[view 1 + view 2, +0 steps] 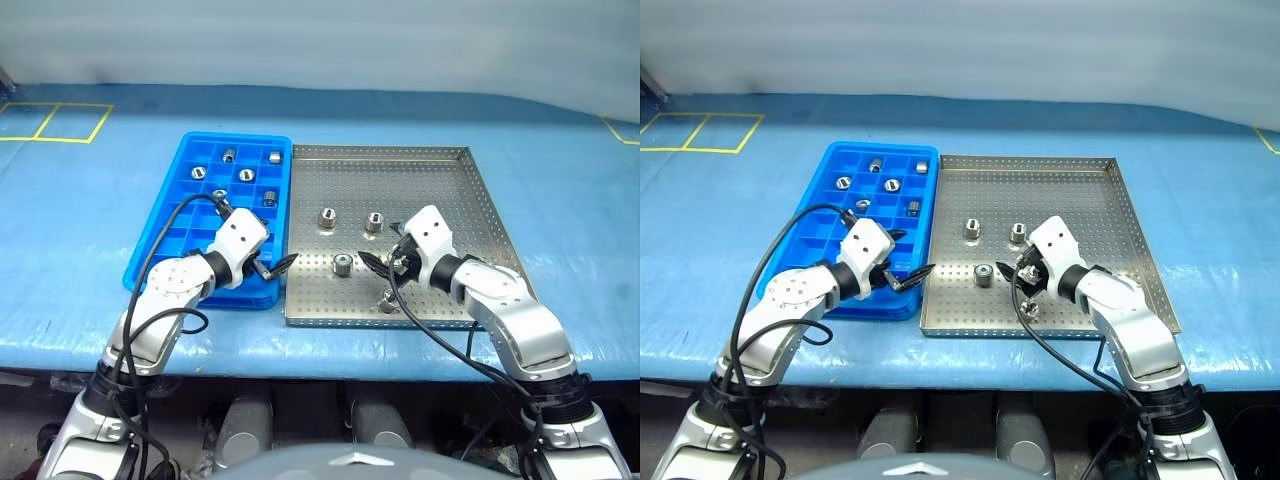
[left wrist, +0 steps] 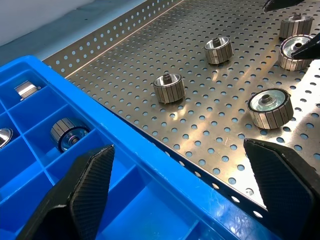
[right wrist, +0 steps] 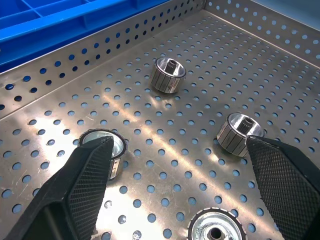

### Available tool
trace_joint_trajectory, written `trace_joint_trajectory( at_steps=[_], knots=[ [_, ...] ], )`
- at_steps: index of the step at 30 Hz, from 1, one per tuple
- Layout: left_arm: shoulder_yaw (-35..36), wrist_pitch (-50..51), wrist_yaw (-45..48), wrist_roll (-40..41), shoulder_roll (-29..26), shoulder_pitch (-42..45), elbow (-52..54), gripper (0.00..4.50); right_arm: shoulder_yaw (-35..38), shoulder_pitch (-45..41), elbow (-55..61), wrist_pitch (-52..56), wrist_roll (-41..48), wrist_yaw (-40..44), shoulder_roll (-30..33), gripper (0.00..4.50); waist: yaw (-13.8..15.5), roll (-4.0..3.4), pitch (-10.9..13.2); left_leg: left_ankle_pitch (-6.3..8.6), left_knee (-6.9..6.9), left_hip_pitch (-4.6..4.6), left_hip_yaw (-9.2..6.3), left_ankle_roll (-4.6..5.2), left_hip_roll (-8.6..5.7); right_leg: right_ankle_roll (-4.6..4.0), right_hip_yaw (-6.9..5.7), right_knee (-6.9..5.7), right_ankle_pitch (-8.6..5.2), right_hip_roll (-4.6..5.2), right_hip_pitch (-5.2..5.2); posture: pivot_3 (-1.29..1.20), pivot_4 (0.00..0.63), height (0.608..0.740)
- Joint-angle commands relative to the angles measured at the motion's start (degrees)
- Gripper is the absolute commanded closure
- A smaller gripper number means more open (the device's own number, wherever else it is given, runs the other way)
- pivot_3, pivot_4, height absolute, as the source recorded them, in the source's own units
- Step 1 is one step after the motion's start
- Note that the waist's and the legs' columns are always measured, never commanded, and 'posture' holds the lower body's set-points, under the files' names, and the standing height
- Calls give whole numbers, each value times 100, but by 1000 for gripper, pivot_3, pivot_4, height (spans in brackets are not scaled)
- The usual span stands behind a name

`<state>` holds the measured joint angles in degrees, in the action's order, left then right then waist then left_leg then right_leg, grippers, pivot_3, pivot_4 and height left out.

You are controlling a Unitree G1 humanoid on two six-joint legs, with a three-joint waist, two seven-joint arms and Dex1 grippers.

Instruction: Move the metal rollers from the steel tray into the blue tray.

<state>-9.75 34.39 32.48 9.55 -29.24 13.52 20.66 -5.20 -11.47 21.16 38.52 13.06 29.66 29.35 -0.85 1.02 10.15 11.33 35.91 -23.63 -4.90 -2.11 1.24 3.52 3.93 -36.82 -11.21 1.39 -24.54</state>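
Several metal rollers (image 1: 327, 216) lie loose on the steel tray (image 1: 450, 180), one of them (image 1: 342, 264) near its front left. More rollers (image 1: 246, 175) sit in far compartments of the blue tray (image 1: 165, 235), which adjoins the steel tray on the left. My left gripper (image 1: 272, 263) is open and empty over the blue tray's near right edge. My right gripper (image 1: 378, 263) is open and empty over the steel tray's near middle, just right of that front-left roller. In the right wrist view the fingers (image 3: 82, 190) straddle rollers (image 3: 168, 74) lying ahead.
Both trays rest on a blue-covered table (image 1: 560, 150). Yellow tape squares (image 1: 60, 122) mark its far left corner. Black cables loop from each wrist over the near edges of the trays.
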Motion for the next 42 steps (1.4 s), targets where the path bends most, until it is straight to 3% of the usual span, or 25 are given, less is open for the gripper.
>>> trace_joint_trajectory(
  at_steps=[1, 32, 42],
  knots=[
    [92, -79, -41, -4, 36, 85, 261, 0, 93, 1, 88, -174, -59, -12, 31, 40, 0, 0, 0, 0, 0, 0, 0, 0, 0, 0, 0, 0, 0, 0, 0, 83, 150, 740],
    [115, 30, -216, 119, 363, 238, 168, 0, 76, 69, 186, -55, -166, -56, 13, 40, 10, 0, 0, 0, 5, 1, 0, 0, -1, 5, 1, -2, 3, 0, 4, 75, 150, 740],
    [-563, 56, 329, 262, 807, 789, -422, 0, 500, 145, 825, 118, -199, -366, 161, 40, 2, -1, -1, 0, 11, 1, 0, 0, -5, 12, 5, -1, 7, 0, 7, 27, 150, 740]
  ],
)
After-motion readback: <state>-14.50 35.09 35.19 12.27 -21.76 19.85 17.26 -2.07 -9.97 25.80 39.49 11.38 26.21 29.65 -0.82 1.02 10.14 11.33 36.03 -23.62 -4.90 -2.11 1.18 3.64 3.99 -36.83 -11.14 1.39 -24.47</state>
